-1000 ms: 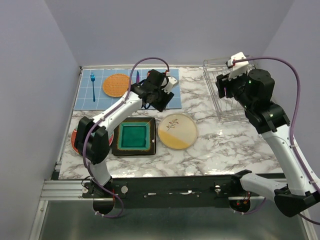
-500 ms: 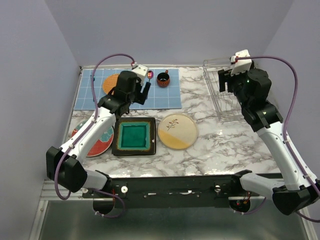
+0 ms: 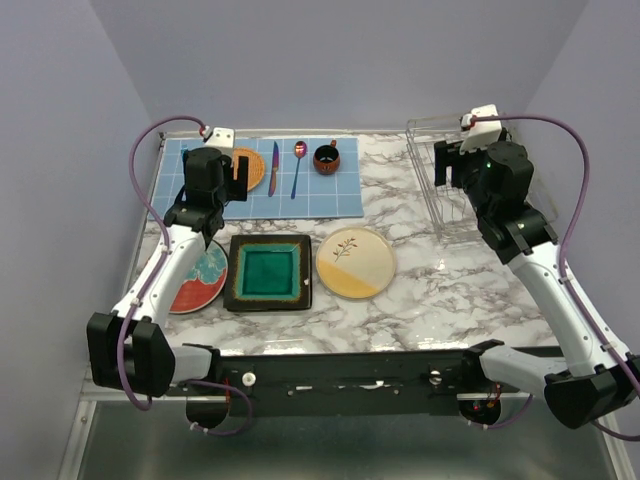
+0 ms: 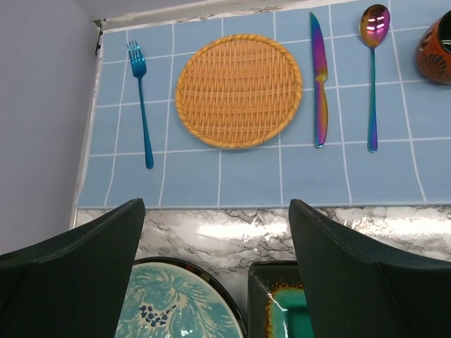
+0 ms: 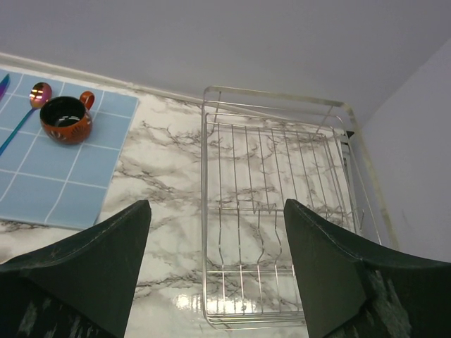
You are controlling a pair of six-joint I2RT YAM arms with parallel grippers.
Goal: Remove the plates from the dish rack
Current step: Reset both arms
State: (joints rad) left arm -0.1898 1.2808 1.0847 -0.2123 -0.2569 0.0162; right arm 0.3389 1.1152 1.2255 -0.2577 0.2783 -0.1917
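The dish rack stands at the back right with no plate in it. Three plates lie flat on the marble: a round red plate with a teal centre, a square dark plate with a teal centre, and a round cream-yellow plate with a sprig. My left gripper is open and empty, held high above the strip between the mat and the plates. My right gripper is open and empty above the rack's near end. The beige and floral plates are in view.
A blue grid mat at the back left holds an orange woven disc, a fork, a knife, a spoon and a brown cup. Walls close in on the left, back and right.
My left arm has swung left from over the mat's right part to its left part, uncovering the knife, spoon and cup and the red plate. My right gripper has barely shifted above the rack.
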